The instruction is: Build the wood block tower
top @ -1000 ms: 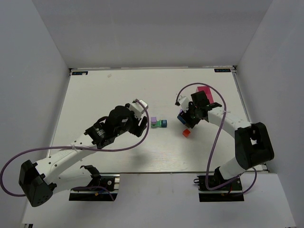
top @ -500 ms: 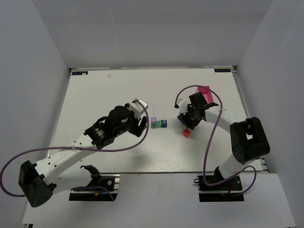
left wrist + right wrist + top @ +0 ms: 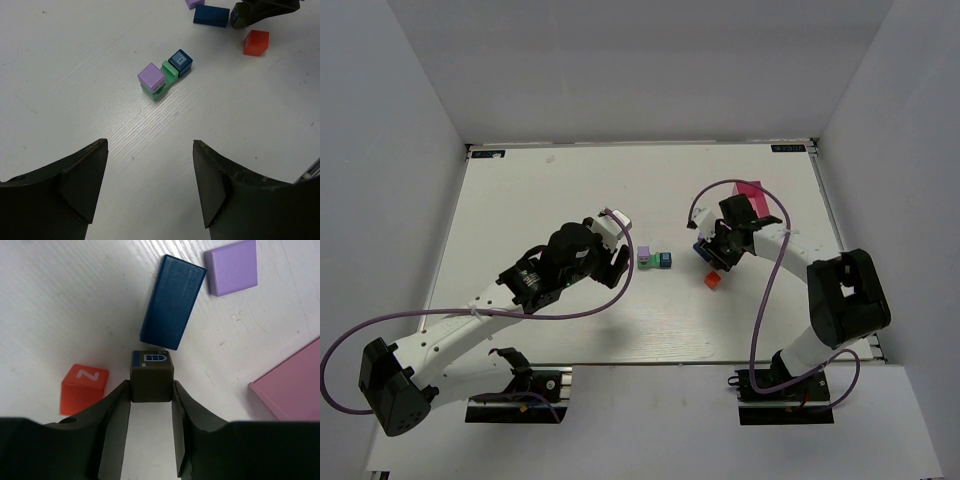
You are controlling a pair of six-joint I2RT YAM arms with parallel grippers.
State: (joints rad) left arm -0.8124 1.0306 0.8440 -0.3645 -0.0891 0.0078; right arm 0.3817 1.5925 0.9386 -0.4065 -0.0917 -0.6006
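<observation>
Several tiny cubes made the wood block tower [image 3: 164, 74] at mid-table, with bare board all round its edges. At its 9 o'clock the left gripper [image 3: 150, 144] hung wide open and empty. At its 3 o'clock the right gripper [image 3: 151, 387] pinched a grey-brown cube [image 3: 152, 371], just beside a blue block [image 3: 172, 301]. A red cube [image 3: 84, 388] lay at the cube's 8 o'clock and a pink box [image 3: 292, 385] at its 1 o'clock.

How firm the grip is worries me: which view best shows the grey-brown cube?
Right wrist: the grey-brown cube sits centred, pinched in the right pincer, printed face showing. Top external hides it under that pincer; left wrist catches barely a dark corner.
</observation>
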